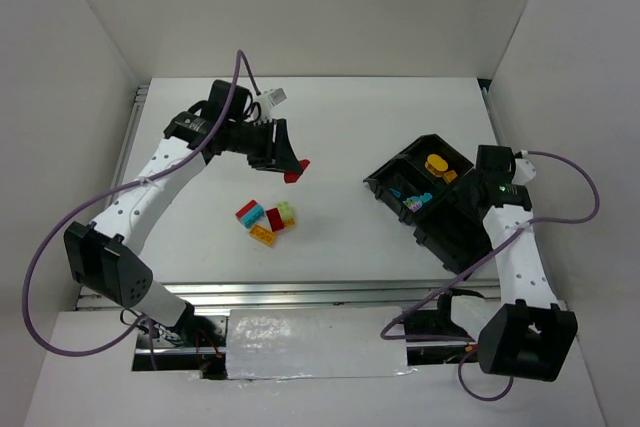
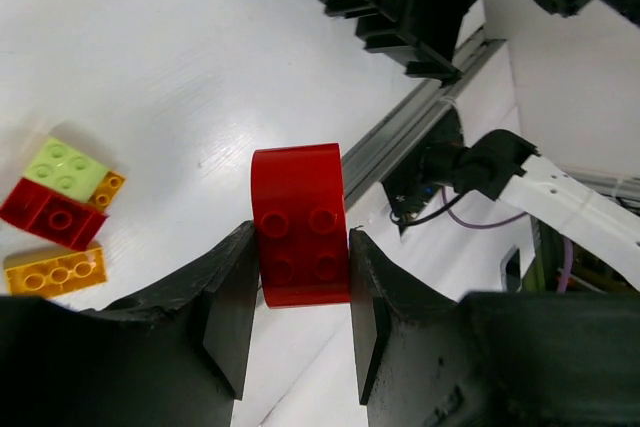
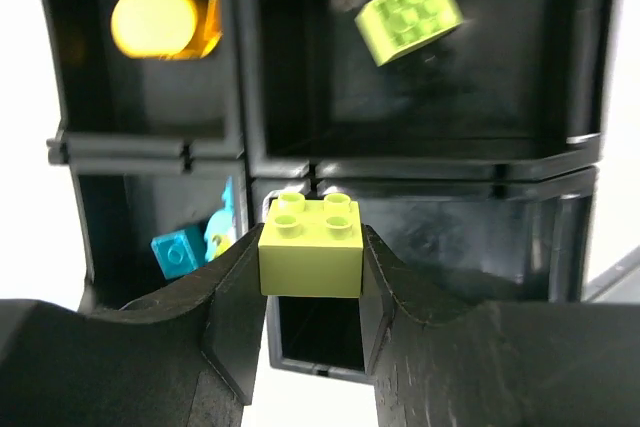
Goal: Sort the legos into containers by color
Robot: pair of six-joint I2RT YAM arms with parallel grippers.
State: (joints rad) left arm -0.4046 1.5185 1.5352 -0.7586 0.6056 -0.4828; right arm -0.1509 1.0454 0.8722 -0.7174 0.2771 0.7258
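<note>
White table (image 1: 340, 127): left gripper (image 2: 300, 282) is pinching a red brick (image 2: 298, 217); right gripper (image 3: 312, 282), pinching a green brick (image 3: 310, 252), should be releasing over the three-o'clock compartment (image 3: 430, 107).

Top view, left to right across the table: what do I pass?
Left arm base → loose bricks → tray → right arm base. The held red brick overlaps the loose ones, so it is left out.
</note>
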